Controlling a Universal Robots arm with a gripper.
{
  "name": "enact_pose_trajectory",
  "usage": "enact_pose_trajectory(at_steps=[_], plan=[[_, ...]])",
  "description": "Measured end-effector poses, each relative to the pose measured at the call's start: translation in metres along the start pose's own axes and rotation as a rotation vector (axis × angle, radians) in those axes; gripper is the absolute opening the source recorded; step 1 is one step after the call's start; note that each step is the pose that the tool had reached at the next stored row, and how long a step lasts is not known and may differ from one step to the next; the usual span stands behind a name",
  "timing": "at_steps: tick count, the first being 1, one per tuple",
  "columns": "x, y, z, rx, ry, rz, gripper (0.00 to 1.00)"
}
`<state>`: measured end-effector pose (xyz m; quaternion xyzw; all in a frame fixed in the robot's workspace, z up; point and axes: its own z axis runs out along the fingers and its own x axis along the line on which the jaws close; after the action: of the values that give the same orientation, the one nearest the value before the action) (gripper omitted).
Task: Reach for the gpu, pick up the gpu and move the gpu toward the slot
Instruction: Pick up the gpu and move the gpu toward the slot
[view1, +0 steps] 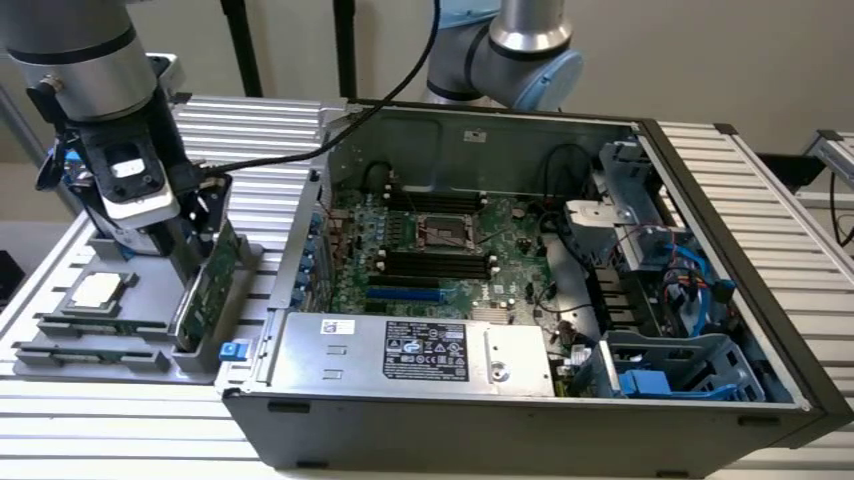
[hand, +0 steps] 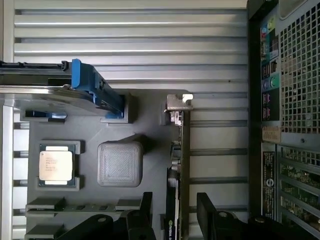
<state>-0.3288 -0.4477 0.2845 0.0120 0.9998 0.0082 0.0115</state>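
In the exterior view the gray tray (view1: 134, 365) is sitting at 9 o'clock of the open computer case (view1: 534, 435). The gpu (view1: 200, 295) is standing on edge in the tray's 3 o'clock slot. The gripper (view1: 200, 240) is straddling it, fingers (hand: 147, 205) spread and clamping nothing. A square chip (view1: 98, 291) is lying in a pocket at the gpu's 9 o'clock.

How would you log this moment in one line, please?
phase: reach | gripper: open, straddling gpu | gpu: on edge in grey tray, not lifted
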Motion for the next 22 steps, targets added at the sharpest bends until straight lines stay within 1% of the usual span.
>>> enact_pose_trajectory(at_steps=[9, 13, 17, 18, 19, 22], plan=[[0.000, -0.0002, 0.0114, 0.0279, -0.0032, 0.006, 0.48], [0.000, -0.0003, 0.0158, 0.0432, -0.0066, 0.011, 0.48], [0.000, -0.0004, 0.0202, 0.0578, -0.0113, 0.014, 0.48], [0.000, -0.0004, 0.0214, 0.0600, -0.0129, 0.015, 0.48], [0.000, -0.0005, 0.0229, 0.0606, -0.0150, 0.015, 0.48], [0.001, -0.0010, 0.0266, 0.0605, -0.0206, 0.015, 0.48]])
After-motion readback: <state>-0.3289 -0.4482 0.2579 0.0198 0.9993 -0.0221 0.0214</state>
